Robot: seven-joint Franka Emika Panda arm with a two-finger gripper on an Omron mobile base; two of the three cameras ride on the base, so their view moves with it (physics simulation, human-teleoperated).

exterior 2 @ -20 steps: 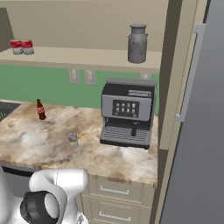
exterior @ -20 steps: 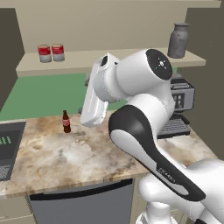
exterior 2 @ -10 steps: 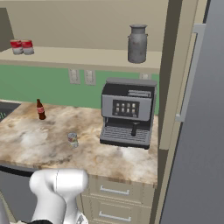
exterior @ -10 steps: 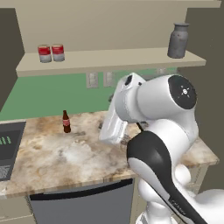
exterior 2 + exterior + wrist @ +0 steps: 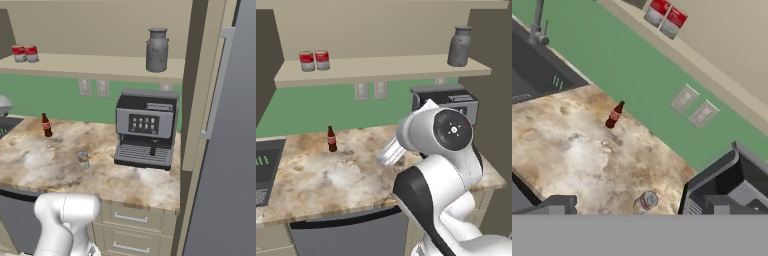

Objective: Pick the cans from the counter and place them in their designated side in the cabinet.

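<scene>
You have the counter (image 5: 60, 165) below the cabinet (image 5: 381, 67), where two red-labelled cans (image 5: 314, 60) already stand at the shelf's left end. The remaining can (image 5: 83, 159) stands upright near the coffee machine (image 5: 145, 130); in the hand view it probably sits just ahead of the gripper, whose grip state I cannot tell.

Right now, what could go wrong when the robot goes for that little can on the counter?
1. The can stands close to the coffee machine, so a wide swing of the arm might bump the machine.
2. The can is small and round; a sloppy pinch could tip it, and it might roll across the counter.
3. Two cans already sit at the left of the cabinet shelf, side by side. Setting another there could knock them.
</scene>
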